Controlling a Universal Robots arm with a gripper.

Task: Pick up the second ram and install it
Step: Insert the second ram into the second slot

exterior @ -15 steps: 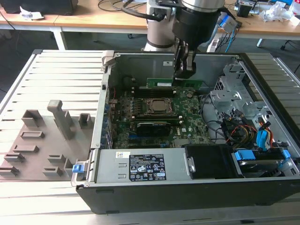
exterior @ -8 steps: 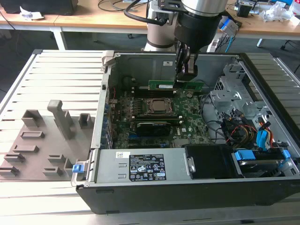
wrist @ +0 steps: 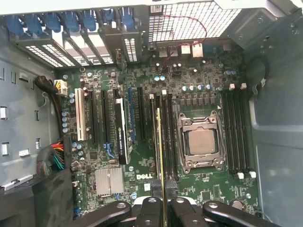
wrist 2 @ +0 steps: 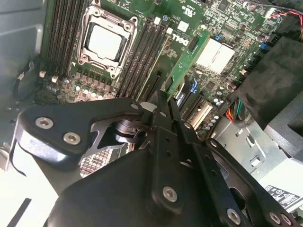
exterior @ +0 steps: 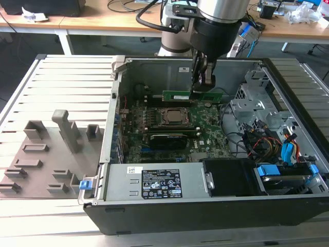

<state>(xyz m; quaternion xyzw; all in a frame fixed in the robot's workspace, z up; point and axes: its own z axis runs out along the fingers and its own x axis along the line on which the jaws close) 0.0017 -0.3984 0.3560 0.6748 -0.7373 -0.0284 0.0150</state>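
Apparently the pick-up is done: the jaws are closed on the second ram [exterior: 177, 96], holding it over the motherboard [exterior: 211, 136] slots, seemingly not yet seated.

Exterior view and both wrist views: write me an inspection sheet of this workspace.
Surface: metal table, slatted, bearing an open PC case.
Job's things: ram, on its long edge over the motherboard slots beside the CPU socket; whether it is seated cannot be told.
Clutter: grey holder tray on the table at the exterior view's left of the case; black card inside the case.
Grippers: hand shut on the ram from above.
Cables: coloured bundle inside the case; black cable looping off the arm.
Surroundings: wooden desks behind.
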